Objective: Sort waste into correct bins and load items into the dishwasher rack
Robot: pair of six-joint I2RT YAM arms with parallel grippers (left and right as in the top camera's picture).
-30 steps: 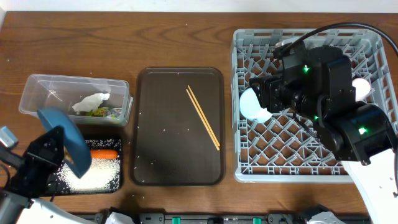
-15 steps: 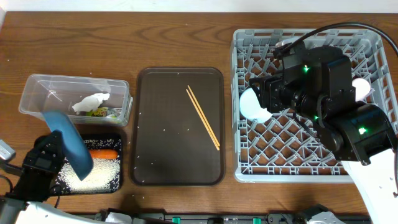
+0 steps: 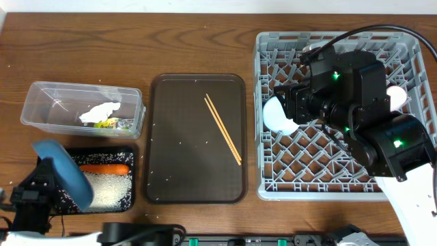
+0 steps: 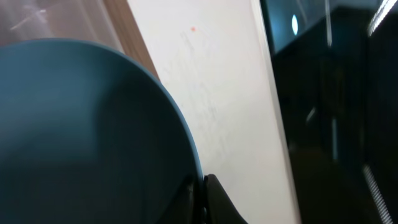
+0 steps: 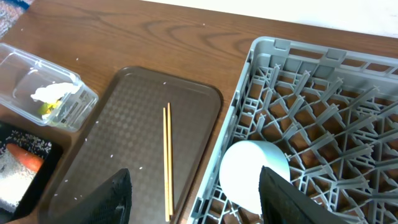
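My left gripper point(image 3: 53, 179) is shut on the rim of the dark blue plate point(image 3: 65, 172), which hangs tilted over the left end of the black tray point(image 3: 130, 152). That tray holds white rice point(image 3: 109, 190) and the orange carrot point(image 3: 104, 168). In the left wrist view the plate point(image 4: 81, 137) fills the left side, pinched at my left gripper point(image 4: 200, 190). The clear tub point(image 3: 48, 102) contains the white napkin point(image 3: 100, 111) and wrapper point(image 3: 109, 124). My right gripper point(image 5: 199, 199) stands open above the grey rack's point(image 5: 323, 81) left edge, over the upturned pale blue bowl point(image 5: 255, 171). The chopsticks point(image 3: 222, 128) lie on the brown tray.
The dark brown serving tray point(image 3: 177, 171) lies in the middle with a few stray rice grains. A pale cup point(image 3: 397, 96) sits in the rack at the right, partly hidden by my right arm. The wooden table edge runs close to my left arm.
My left arm has drawn back toward the front left corner with the plate, carrying it lower over the black tray's left end. The right arm has not moved.
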